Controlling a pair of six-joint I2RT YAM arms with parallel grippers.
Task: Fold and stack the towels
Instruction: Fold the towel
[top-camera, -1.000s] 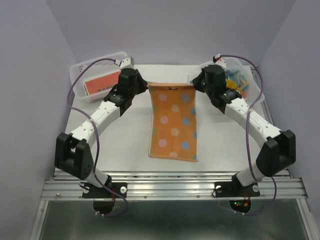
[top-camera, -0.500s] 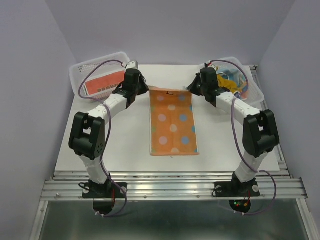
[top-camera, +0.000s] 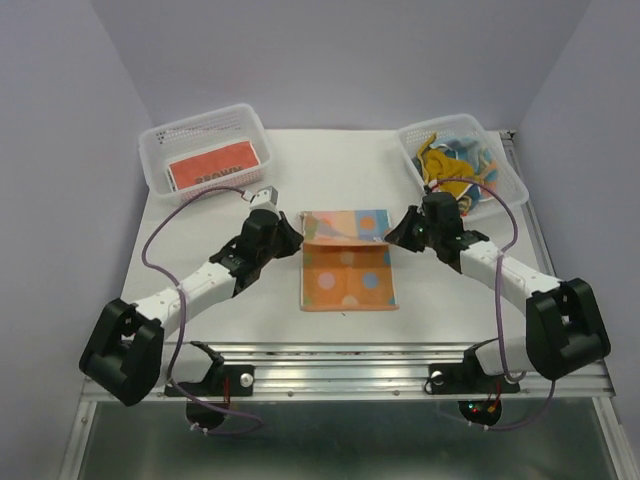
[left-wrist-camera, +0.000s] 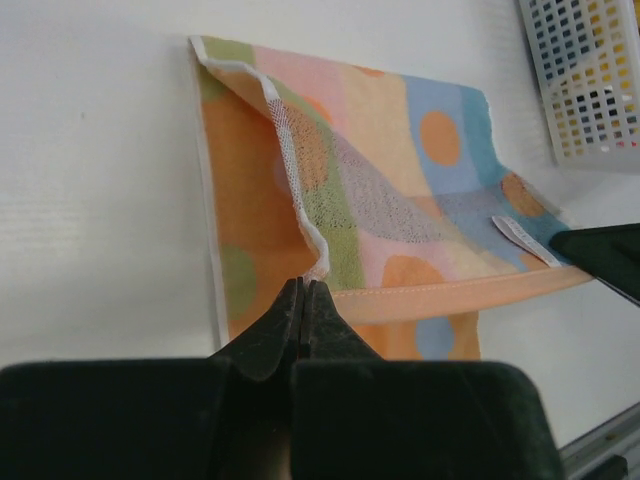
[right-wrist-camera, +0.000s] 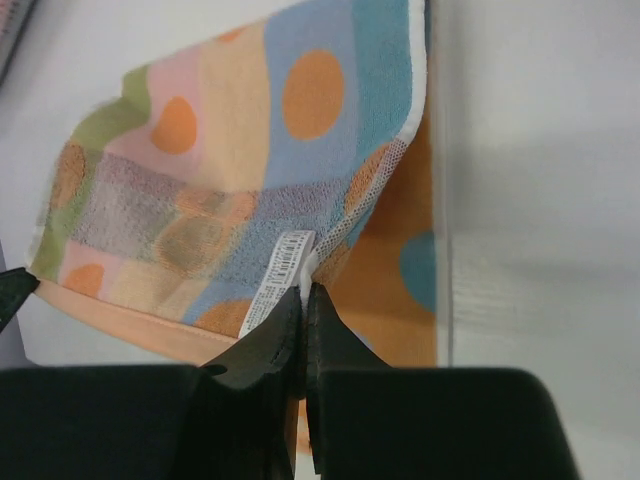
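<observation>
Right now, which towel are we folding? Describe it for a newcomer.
On the white table, front centre, lies an orange polka-dot towel. Unlike the towels heaped in the right basket, its far edge is folded over, showing pastel blocks, pinched by the left gripper and right gripper.

Low forward reach: left arm (top-camera: 200, 290) and right arm (top-camera: 500, 272) angle inward.
The left pincer (top-camera: 290, 237) and right pincer (top-camera: 397, 232) face each other, well apart, jaws pressed shut.

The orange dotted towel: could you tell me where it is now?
In the top view the towel lies half folded at the middle of the table, between the left gripper and right gripper, each pinching a corner.
</observation>
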